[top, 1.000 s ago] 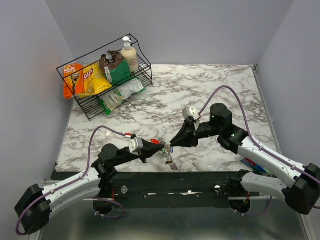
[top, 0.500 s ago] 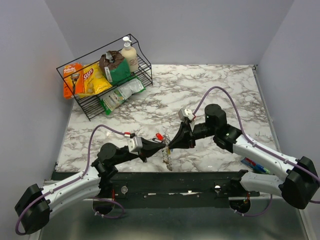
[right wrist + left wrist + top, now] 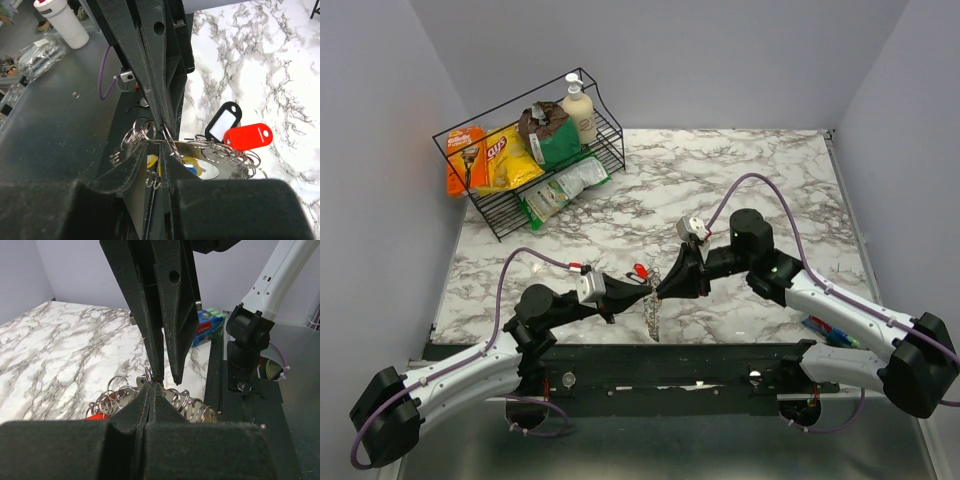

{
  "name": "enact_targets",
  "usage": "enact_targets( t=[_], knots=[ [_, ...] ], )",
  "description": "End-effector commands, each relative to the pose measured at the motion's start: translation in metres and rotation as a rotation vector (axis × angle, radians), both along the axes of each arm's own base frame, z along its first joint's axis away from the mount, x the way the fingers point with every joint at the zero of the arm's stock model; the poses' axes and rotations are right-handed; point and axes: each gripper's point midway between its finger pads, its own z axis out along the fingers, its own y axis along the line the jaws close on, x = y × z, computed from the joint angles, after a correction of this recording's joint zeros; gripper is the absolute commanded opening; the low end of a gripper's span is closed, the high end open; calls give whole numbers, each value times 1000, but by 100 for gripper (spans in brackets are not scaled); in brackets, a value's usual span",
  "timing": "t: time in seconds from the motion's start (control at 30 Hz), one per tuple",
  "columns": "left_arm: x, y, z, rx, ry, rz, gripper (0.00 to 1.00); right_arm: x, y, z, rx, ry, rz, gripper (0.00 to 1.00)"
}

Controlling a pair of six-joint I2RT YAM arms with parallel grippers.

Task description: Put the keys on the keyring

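Observation:
The keyring point(image 3: 653, 312) is a bunch of thin silver wire rings with a red tag point(image 3: 640, 270). It hangs in the air between both gripper tips, over the table's front edge. My left gripper point(image 3: 646, 291) is shut, its tip pinching a ring of the bunch point(image 3: 146, 374). My right gripper point(image 3: 661, 290) meets it tip to tip, its jaws a sliver apart around a wire ring point(image 3: 170, 142). The right wrist view shows the red tag point(image 3: 247, 136), a black tag point(image 3: 223, 121) and a flat silver piece point(image 3: 212, 170) with yellow and blue underneath. No whole key shows clearly.
A black wire basket point(image 3: 500, 215) with snack bags and a bottle point(image 3: 580, 112) stands at the back left. Blue and green packets point(image 3: 832, 336) lie by the right arm at the front edge. The black front rail point(image 3: 670, 360) runs just below the bunch.
My right gripper has stayed close to the left gripper's tip. The bunch still hangs between the tips.

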Motion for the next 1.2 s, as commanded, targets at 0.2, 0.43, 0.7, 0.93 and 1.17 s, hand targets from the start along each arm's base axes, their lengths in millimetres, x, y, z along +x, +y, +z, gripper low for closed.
enact_targets(
  t=[0.2, 0.43, 0.7, 0.93, 1.17],
  knots=[
    [-6, 5, 36, -72, -90, -4, 0, 5, -7, 9, 21, -59, -81, 27],
    [-6, 4, 37, -68, -92, -9, 0, 7, -8, 12, 27, -72, -98, 33],
    [-8, 1, 40, -66, -97, -27, 0, 6, -2, 9, 30, -53, -54, 42],
    [-8, -1, 41, -63, -96, -40, 0, 6, -1, 10, 34, -48, -48, 49],
    [-9, -3, 42, -64, -97, -51, 0, 4, 1, 14, 54, -47, -34, 43]
  ],
)
